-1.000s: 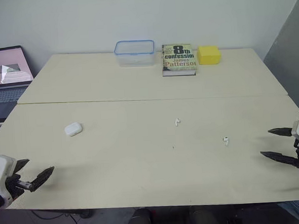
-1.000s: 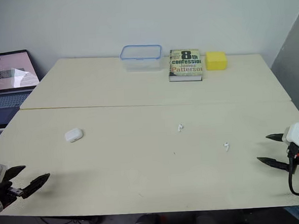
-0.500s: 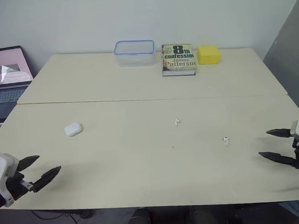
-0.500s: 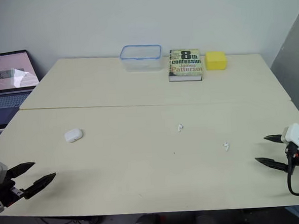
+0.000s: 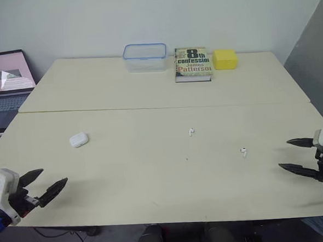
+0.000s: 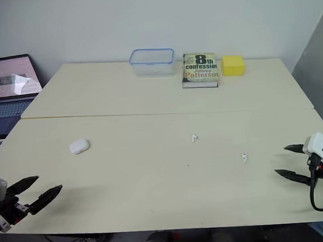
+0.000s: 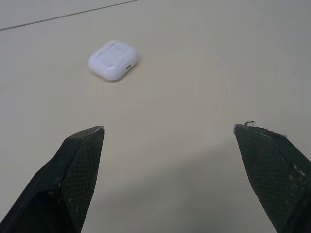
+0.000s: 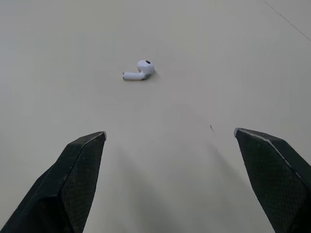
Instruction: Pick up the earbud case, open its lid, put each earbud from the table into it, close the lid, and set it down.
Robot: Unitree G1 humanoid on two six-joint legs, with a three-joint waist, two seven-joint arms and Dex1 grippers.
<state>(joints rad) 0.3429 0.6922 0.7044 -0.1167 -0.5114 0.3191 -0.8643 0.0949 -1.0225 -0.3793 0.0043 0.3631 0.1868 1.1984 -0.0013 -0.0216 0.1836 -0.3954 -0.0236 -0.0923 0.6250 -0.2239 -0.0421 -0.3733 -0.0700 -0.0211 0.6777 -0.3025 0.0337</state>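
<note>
From the head, the case (image 5: pixel 79 140) is seen lying shut on the left of the table (image 5: pixel 148 89). It is well apart from the middle earbud (image 5: pixel 191 132) and the right earbud (image 5: pixel 243 151). The left gripper (image 5: pixel 53 177) is held spread wide at the near edge, short of the case. The right gripper (image 5: pixel 284 154) is spread just as wide near the right edge, facing the right earbud. Each arm appears to be parked before its own target, the case for one and the buds for the other. At the back, a clear box (image 5: pixel 145 57) looks empty, with a book (image 5: pixel 192 64) and a yellow block (image 5: pixel 225 59) beside it.

Over to the left wrist: the case is framed ahead, beyond the black fingers (image 7: pixel 80 165), lid down, and nothing is gripped.

Now the right wrist: the right earbud is lying on its side ahead of the parted fingers, untouched. The case is judged unloaded, and the pickup has not yet begun.
</note>
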